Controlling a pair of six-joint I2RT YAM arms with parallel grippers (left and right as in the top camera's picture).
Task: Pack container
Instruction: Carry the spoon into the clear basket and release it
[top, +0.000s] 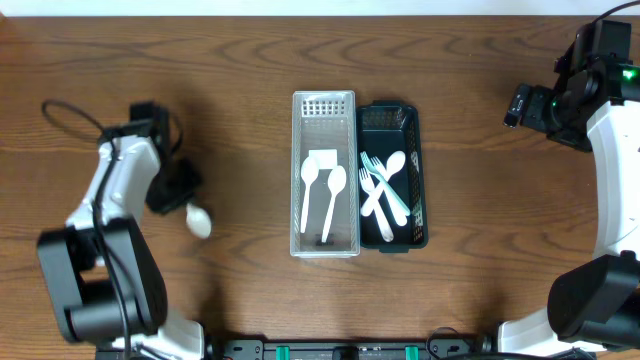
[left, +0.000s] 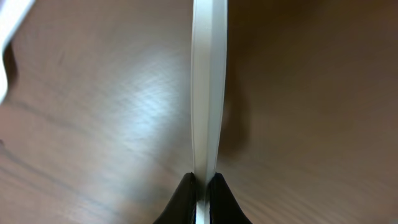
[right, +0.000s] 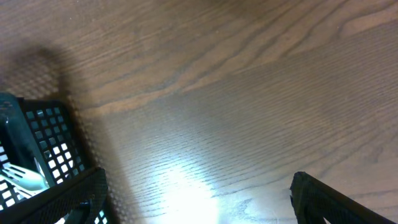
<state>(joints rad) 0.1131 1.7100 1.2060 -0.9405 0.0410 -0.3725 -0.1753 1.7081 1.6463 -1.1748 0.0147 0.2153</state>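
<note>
On the dark wood-grain table (top: 230, 60), your left gripper (left: 202, 184) pinches the white plastic spoon (left: 206, 93) by its handle, well left of the clear plastic tray (top: 296, 150), bowl end angled towards it; your right gripper (right: 199, 208), right of the tray, gapes wide and empty

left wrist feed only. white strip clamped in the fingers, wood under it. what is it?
Observer: A white plastic spoon. Overhead shows its bowl poking out past the left gripper.
Operator: where's the container?
Observer: The clear tray sits mid-table, off to the robot's right of that gripper, with two white spoons already in it.
Operator: right arm in the path?
Observer: No. The right gripper is open and empty, out toward the right edge beyond the black basket.
</note>
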